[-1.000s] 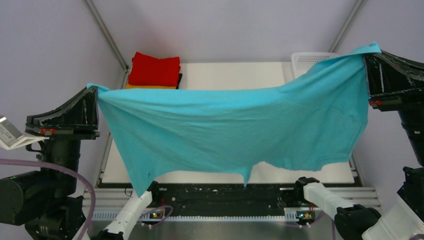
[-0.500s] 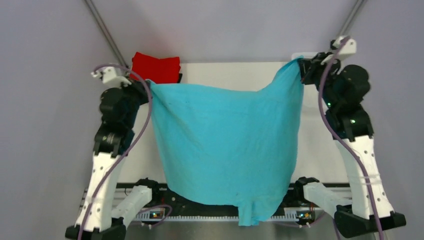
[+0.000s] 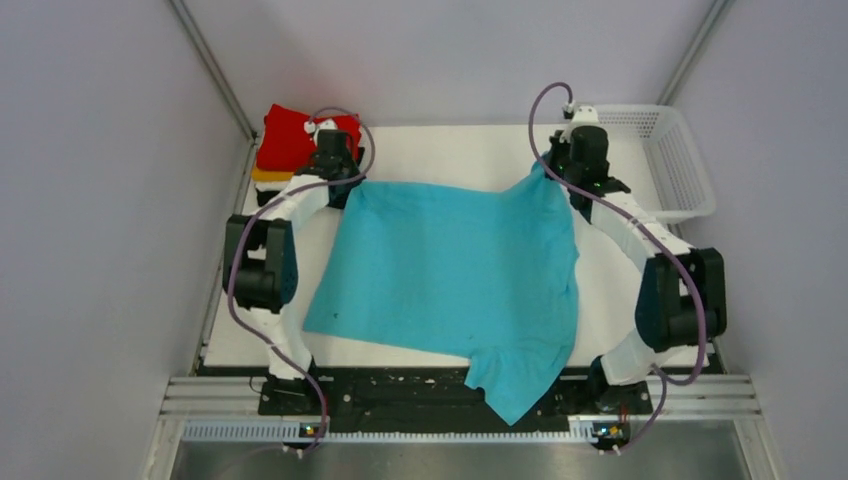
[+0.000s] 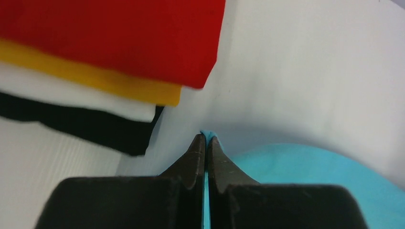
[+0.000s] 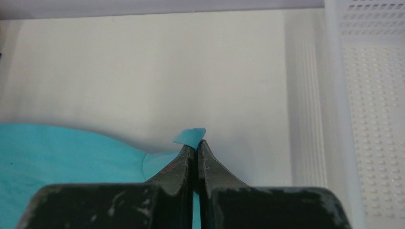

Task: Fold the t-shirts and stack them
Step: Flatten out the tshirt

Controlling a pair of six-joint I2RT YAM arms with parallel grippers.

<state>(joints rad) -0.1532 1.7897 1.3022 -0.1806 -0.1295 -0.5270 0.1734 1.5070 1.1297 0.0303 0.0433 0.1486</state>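
Seen from above, a turquoise t-shirt (image 3: 455,270) is lying spread across the white surface (image 3: 460,150) between the two arms, mostly flat but with loose wrinkles. One sleeve (image 3: 510,385) is hanging over the near edge of the surface, onto the black rail by the arm bases.

The left tool (image 4: 206,139) is pinching the shirt's far left corner, with its fingers pressed together and a sliver of turquoise cloth showing at the tips. The right tool (image 5: 195,145) is gripping the far right corner the same way, with a small tab of cloth poking out above its closed tips; that corner is held well up off the surface.

A stack of folded t-shirts (image 3: 300,140) is sitting at the far left corner, just beside the left tool, red on top, then orange, white and black. A white mesh basket (image 3: 680,170) is standing at the far right.

The step in hand appears to be laying the shirt out flat, ready for folding. The next move is probably calling for both tools to lower and let go of the corners. The overhanging sleeve would then need drawing back onto the surface and the wrinkles smoothing out before any fold begins.
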